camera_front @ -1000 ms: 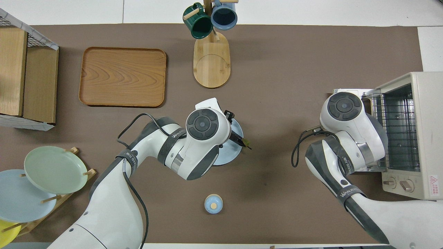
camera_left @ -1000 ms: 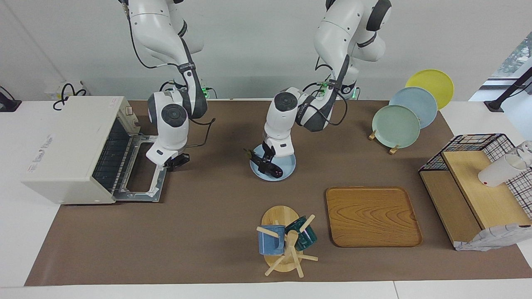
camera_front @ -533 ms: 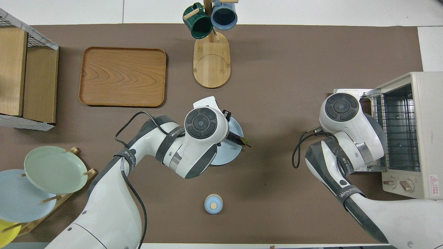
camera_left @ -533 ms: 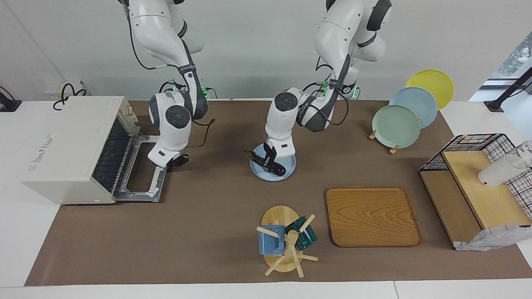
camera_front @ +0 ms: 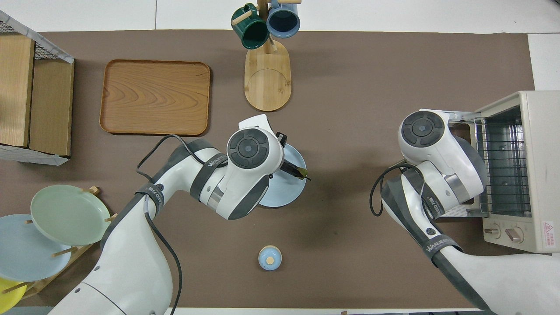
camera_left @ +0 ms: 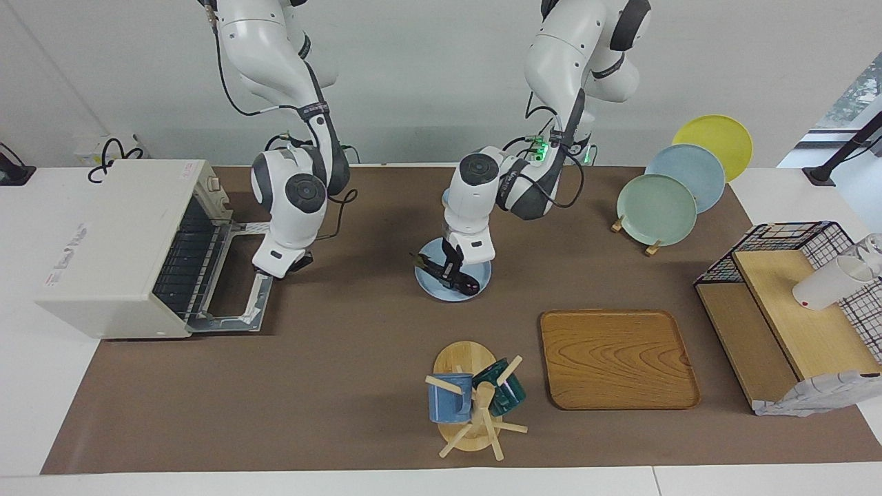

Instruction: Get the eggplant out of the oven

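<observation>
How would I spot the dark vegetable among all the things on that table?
Find the brown table mat; at its middle, nearer the robots than the wooden mug stand, lies a pale blue round plate. On it, the slim glossy purple-black eggplant: the only food there.

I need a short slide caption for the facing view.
Left gripper grips eggplant over blue plate; oven open.

You have bright, even light from above. Shadows on the desk (camera_left: 344, 358) are soft. Both views look sharp, without glare.
</observation>
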